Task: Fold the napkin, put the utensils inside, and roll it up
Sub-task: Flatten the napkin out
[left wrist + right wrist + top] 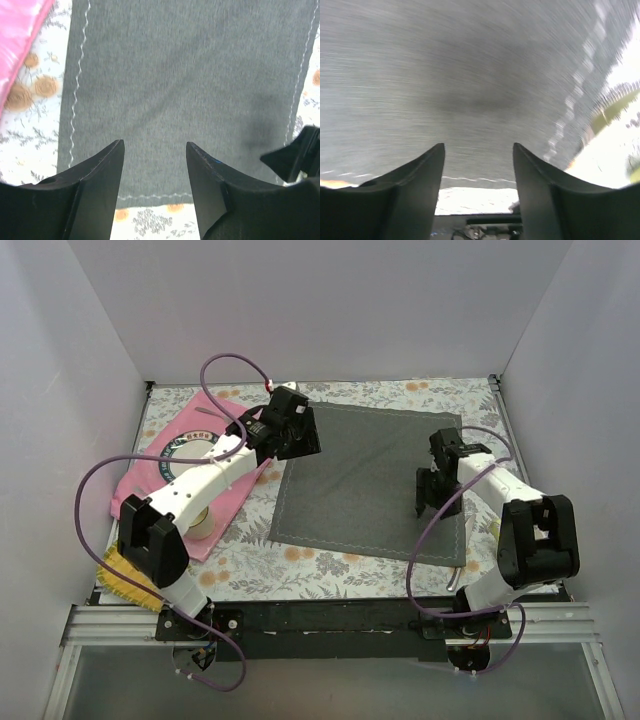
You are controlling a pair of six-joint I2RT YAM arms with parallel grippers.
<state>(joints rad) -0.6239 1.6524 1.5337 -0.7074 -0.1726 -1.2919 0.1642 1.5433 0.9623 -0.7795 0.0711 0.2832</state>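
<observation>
The napkin [365, 480] lies spread flat on the floral tablecloth, a dark grey square with a pale stitched hem. My left gripper [303, 435] hangs above its far left part. In the left wrist view this gripper [154, 145] is open, with only the napkin [185, 90] and its hem below the jaws. My right gripper [432, 498] hovers over the napkin's right side. In the blurred right wrist view it [478, 146] stands open over the napkin [470, 75] with nothing between the fingers. I can make out a utensil handle at the napkin's near right corner in the top external view.
A pink placemat [150, 475] with a round teal-rimmed plate [185, 445] lies left of the napkin, partly under my left arm. A yellow cloth [125, 578] sits at the near left corner. White walls enclose the table on three sides.
</observation>
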